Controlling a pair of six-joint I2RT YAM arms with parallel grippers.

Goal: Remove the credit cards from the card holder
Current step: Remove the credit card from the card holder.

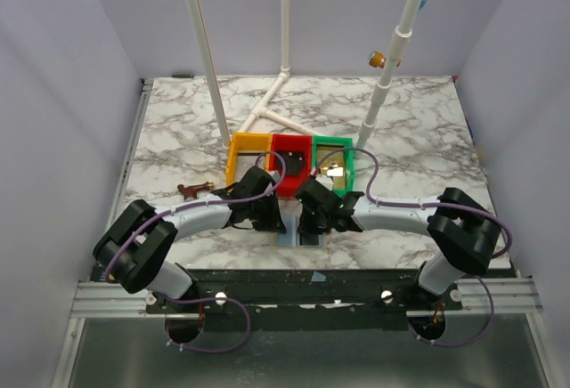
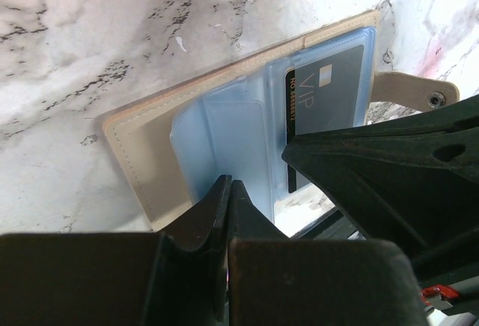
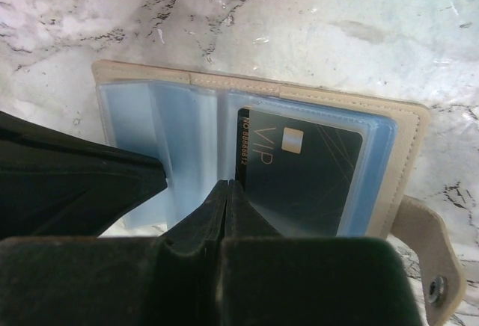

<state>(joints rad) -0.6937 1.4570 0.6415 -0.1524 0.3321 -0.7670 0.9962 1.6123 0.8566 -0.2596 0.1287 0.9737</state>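
The card holder (image 2: 142, 154) lies open on the marble near the table's front edge, tan outside with pale blue sleeves inside; it also shows in the right wrist view (image 3: 404, 154) and in the top view (image 1: 294, 238). A black credit card (image 3: 307, 169) marked VIP sits in a sleeve; it also shows in the left wrist view (image 2: 325, 90). My left gripper (image 2: 228, 184) is shut, its tips over an empty blue sleeve. My right gripper (image 3: 227, 186) is shut, its tips at the black card's left edge. Both grippers meet over the holder in the top view, left (image 1: 270, 217) and right (image 1: 312, 221). A gold card (image 1: 336, 173) lies in the green tray (image 1: 351, 167).
A yellow tray (image 1: 236, 152), a red tray (image 1: 287, 143) with a black object (image 1: 294, 170), and the green tray stand in a row just behind the grippers. A small brown object (image 1: 191, 190) lies to the left. White pipes (image 1: 285, 94) stand at the back.
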